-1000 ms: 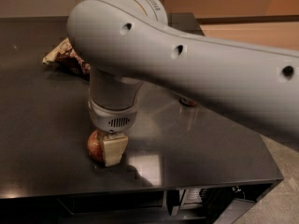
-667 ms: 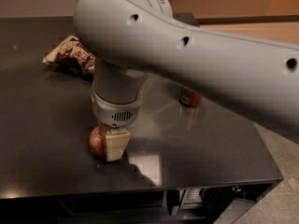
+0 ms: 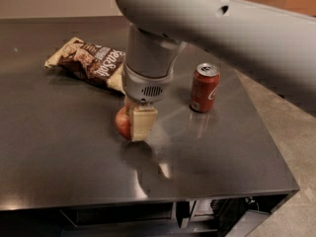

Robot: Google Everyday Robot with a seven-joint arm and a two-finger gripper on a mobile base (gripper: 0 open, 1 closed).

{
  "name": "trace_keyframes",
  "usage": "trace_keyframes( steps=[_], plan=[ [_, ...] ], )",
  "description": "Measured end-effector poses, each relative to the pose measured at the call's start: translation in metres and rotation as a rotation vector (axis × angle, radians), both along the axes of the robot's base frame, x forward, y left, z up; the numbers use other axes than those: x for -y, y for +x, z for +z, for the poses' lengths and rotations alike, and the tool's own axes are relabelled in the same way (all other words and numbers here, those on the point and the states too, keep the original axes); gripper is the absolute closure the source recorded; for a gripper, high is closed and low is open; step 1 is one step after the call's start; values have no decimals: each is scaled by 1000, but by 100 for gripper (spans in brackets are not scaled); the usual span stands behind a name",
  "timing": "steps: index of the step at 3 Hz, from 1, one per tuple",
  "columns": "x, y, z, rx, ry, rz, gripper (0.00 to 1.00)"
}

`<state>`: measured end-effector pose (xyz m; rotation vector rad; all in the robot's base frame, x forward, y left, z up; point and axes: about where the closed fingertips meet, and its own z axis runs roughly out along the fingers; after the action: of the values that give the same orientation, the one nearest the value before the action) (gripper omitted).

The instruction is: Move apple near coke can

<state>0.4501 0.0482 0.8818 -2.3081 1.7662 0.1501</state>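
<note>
The gripper (image 3: 133, 125) is clenching the apple (image 3: 122, 123) and carrying it away from its earlier spot. It is seemingly lifting clear of the table (image 3: 59, 147) and nearing the can (image 3: 205, 88) — the gap is closing, though they are still apart.

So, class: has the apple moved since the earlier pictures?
Yes. The apple, gripped by the tool, has shifted right toward the coke can, away from the front edge of the table.
</note>
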Motion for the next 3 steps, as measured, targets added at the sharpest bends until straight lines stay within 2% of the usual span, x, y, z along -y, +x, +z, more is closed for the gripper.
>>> trace_keyframes(
  steps=[2, 3],
  plan=[
    [62, 70, 7, 33, -29, -120, 100],
    [84, 92, -1, 42, -38, -153, 100]
  ],
)
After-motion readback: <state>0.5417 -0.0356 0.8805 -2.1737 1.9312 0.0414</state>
